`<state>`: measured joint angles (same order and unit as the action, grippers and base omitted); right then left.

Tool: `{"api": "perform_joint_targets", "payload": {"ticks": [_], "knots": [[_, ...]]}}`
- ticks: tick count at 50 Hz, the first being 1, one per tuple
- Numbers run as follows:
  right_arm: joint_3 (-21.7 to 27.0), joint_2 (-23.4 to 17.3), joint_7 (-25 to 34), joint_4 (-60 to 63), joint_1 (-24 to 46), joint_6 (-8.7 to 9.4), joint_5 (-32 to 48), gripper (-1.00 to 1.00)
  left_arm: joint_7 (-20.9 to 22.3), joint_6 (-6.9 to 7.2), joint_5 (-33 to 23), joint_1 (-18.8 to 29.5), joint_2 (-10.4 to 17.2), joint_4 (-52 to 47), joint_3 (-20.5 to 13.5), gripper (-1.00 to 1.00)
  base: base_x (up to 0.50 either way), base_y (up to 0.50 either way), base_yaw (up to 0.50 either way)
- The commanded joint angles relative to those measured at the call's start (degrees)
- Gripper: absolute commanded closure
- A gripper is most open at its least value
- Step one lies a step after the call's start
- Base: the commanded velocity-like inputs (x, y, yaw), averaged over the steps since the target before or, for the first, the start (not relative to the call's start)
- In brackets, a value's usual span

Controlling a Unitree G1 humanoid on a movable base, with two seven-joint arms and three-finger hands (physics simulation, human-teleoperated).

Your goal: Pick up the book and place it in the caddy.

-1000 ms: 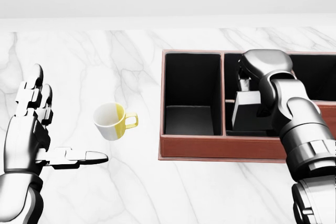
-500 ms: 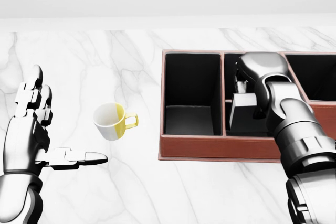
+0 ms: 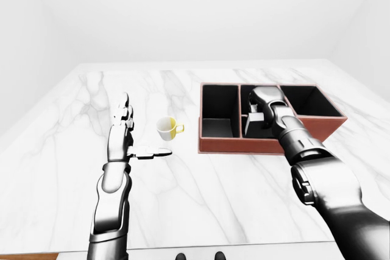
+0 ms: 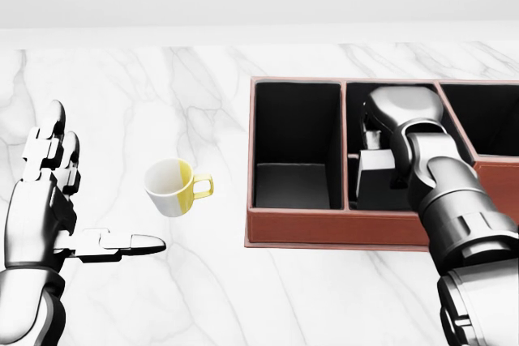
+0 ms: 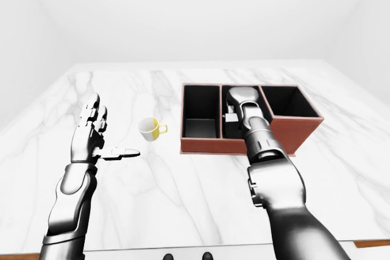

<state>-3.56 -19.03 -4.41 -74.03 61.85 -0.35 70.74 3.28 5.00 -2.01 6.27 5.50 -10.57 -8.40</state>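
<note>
Lower right robot hand [image 4: 381, 139], boxy caddy [image 4: 324, 228]

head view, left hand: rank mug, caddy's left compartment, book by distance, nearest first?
From the left hand:
1. mug, just right of the fingers, on the marble.
2. caddy's left compartment, further right, empty.
3. book, in the middle compartment under the right hand, farthest right.

A bare simulated room: blank white walls [image 3: 195, 10] around a marble table [image 3: 201, 187].
</note>
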Motion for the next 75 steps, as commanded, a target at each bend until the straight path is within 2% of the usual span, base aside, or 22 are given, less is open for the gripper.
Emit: {"api": "perform_joint_targets", "payload": {"ticks": [1, 25, 31, 35, 36, 39, 41, 42, 57, 62, 65, 68, 72, 75], "knots": [[-0.25, 0.16, -1.81, -0.17, 0.33, 0.38, 0.70, 1.00, -0.05, 0.00, -0.05, 0.00, 0.00, 0.36, 0.00, -1.00, 0.00, 0.00, 0.00], [-0.46, 0.68, -2.59, -0.71, -0.03, 0.90, 1.30, 1.00, -0.04, 0.00, 0.07, -0.13, 0.08, 0.80, -0.14, -1.00, 0.00, 0.00, 0.00], [-0.53, 0.63, -2.48, -0.66, -0.04, 0.65, 1.46, 0.76, 0.01, 0.00, 0.15, 0.11, 0.20, 0.74, -0.26, -1.00, 0.00, 0.00, 0.00], [-0.59, 0.58, -2.06, -0.34, 0.04, 0.57, 1.61, 0.26, 0.02, 0.00, 0.19, 0.24, 0.25, 0.74, -0.31, -1.00, 0.00, 0.00, 0.00], [-0.58, 0.53, -1.87, -0.16, 0.19, 0.48, 1.63, 0.07, 0.01, 0.00, 0.21, 0.33, 0.27, 0.67, -0.32, -1.00, 0.00, 0.00, 0.00], [-0.49, 0.46, -1.85, 0.01, 0.43, 0.39, 1.61, 0.04, 0.01, 0.00, 0.20, 0.49, 0.30, 0.70, -0.31, -1.00, 0.00, 0.00, 0.00], [-0.53, 0.42, -1.84, 0.10, 0.38, 0.31, 1.67, -0.03, 0.01, 0.00, 0.18, 0.57, 0.35, 0.64, -0.31, -1.00, 0.00, 0.00, 0.00], [-0.56, 0.37, -1.78, 0.24, 0.30, 0.18, 1.71, -0.14, 0.02, 0.00, 0.22, 0.56, 0.36, 0.53, -0.35, -1.00, 0.00, 0.00, 0.00], [-0.36, 0.19, -1.75, 1.40, 0.41, -0.66, 1.42, -0.11, 0.03, 0.00, 0.28, 0.45, 0.40, 0.33, -0.44, -1.00, 0.00, 0.00, 0.00], [0.86, -0.31, -0.02, 5.15, 0.36, -2.68, -0.85, -0.12, 0.05, 0.00, 0.22, 0.49, 0.44, 0.00, -0.48, -1.00, 0.00, 0.00, 0.00], [2.60, -0.96, 4.50, 12.83, -0.84, -3.56, -4.30, -0.15, 0.02, 0.00, 0.14, 0.36, 0.38, -0.43, -0.44, -1.00, 0.00, 0.00, 0.00], [4.28, -1.30, 10.28, 23.50, -4.05, -2.73, -7.44, -0.18, -0.01, 0.00, 0.07, 0.26, 0.28, -0.67, -0.37, -1.00, 0.00, 0.00, 0.00], [7.44, -1.17, 20.01, 42.87, -10.33, 1.22, -12.72, -0.33, -0.01, 0.00, -0.08, 0.12, 0.18, -1.05, -0.20, -1.00, 0.00, 0.00, 0.00], [8.78, -0.76, 24.06, 52.19, -13.83, 4.21, -16.09, -0.46, 0.06, 0.00, -0.13, 0.10, 0.17, -1.57, -0.18, -1.00, 0.00, 0.00, 0.00]]}}
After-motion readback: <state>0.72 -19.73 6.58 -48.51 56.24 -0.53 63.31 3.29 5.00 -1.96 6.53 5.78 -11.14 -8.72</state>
